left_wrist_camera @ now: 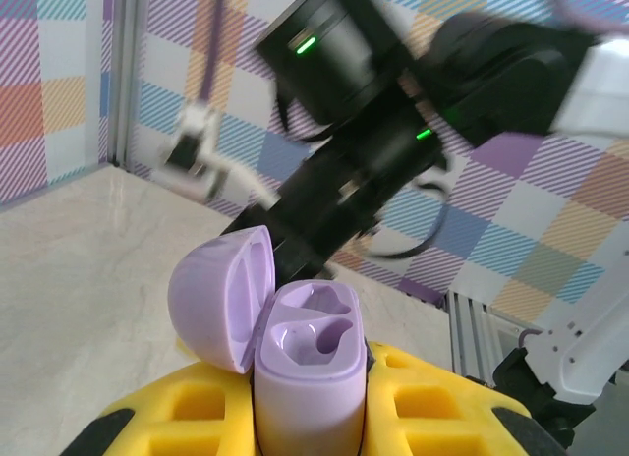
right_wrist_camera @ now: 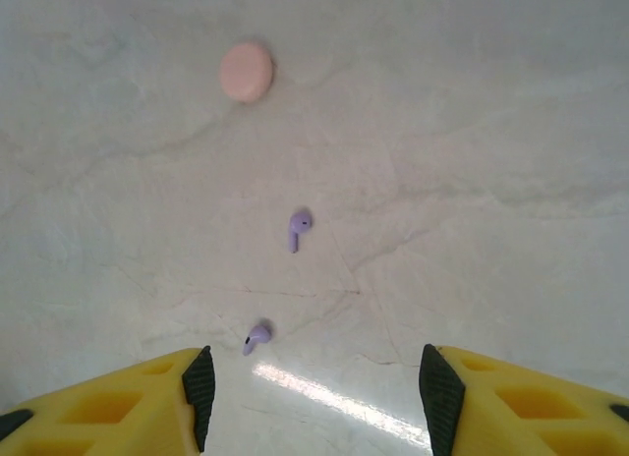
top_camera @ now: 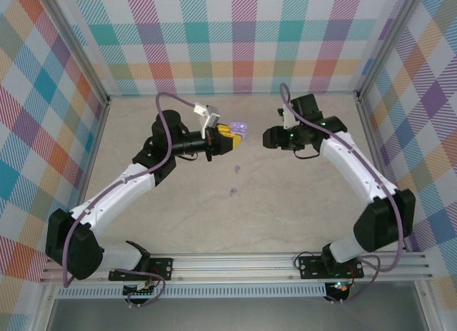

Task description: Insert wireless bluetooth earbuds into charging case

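Observation:
My left gripper [top_camera: 227, 136] is shut on the lilac charging case [top_camera: 240, 127], held above the table's middle. In the left wrist view the case [left_wrist_camera: 307, 377] stands upright between the yellow fingers [left_wrist_camera: 442, 407]. Its lid [left_wrist_camera: 214, 297] is swung open to the left and both wells are bare. Two lilac earbuds [top_camera: 235, 169] [top_camera: 233, 192] lie on the table below the case. My right gripper [top_camera: 271, 138] hovers to the right of the case. Its jaws [right_wrist_camera: 319, 397] are open and hold nothing, with one earbud [right_wrist_camera: 298, 227] ahead and another [right_wrist_camera: 257, 335] near the left fingertip [right_wrist_camera: 200, 392].
A round pink disc [right_wrist_camera: 246, 71] lies on the marble table farther ahead in the right wrist view. The right arm's black wrist [left_wrist_camera: 364, 171] hangs close behind the case. Plaid walls [top_camera: 235, 31] and an aluminium frame [top_camera: 235, 263] enclose the table.

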